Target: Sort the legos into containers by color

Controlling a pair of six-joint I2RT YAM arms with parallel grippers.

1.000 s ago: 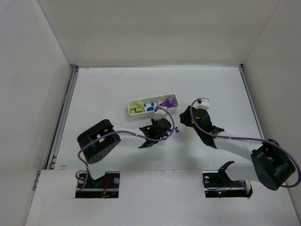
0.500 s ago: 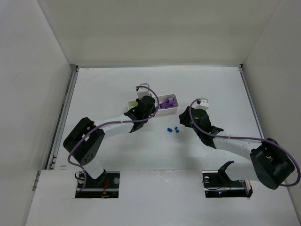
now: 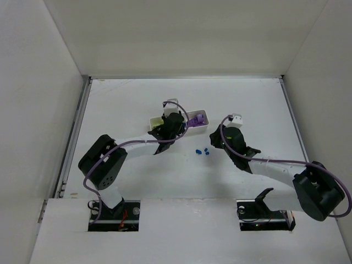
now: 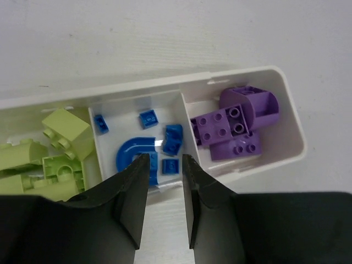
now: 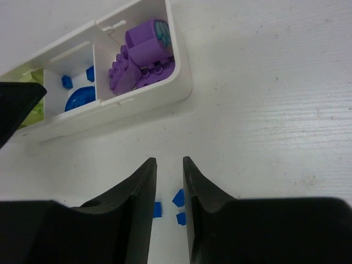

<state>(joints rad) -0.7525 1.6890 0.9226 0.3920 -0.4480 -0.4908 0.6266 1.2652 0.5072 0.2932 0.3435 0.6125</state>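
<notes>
The white tray holds lime legos in its left compartment, blue legos in the middle and purple legos on the right. My left gripper hovers over the middle compartment's near wall, open by a narrow gap with nothing between the fingers. Three tiny blue legos lie on the table under my right gripper, which is open by a narrow gap and holds nothing. In the top view the left gripper hides the middle of the tray. There the right gripper is just right of the loose blue legos.
White walls enclose the table on the left, back and right. The tray sits a short way beyond the right gripper, with the left gripper's dark finger at its left end.
My left arm swung from the loose blue legos up to the tray, and its jaws have parted over the blue compartment. The right gripper edged slightly toward the loose blue legos.
</notes>
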